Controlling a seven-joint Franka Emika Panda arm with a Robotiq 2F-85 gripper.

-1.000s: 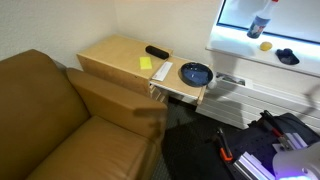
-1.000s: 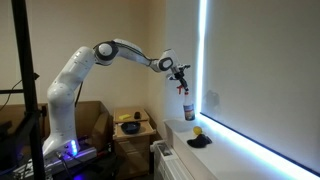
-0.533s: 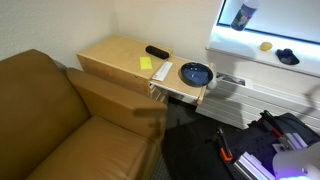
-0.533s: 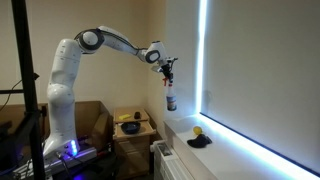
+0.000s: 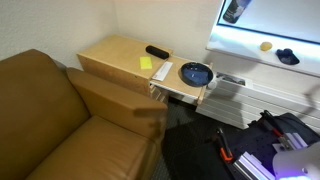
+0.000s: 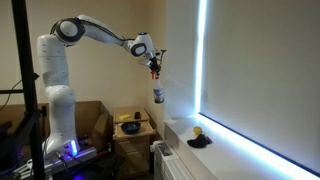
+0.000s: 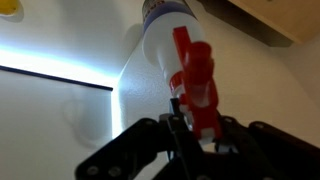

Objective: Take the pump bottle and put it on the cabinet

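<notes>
The end effector (image 7: 190, 118) is clamped on the red trigger head of the bottle (image 7: 170, 25), seen close in the wrist view. In an exterior view the bottle (image 6: 158, 95) hangs from it in mid-air, well apart from the cabinet (image 6: 130, 150) below. Beyond the sofa (image 5: 60, 120) stands the cabinet (image 5: 115, 58), a bowl (image 5: 195, 73) on its pulled-out shelf, and farther back the bottle (image 5: 235, 10) against the bright window (image 5: 280, 12).
</notes>
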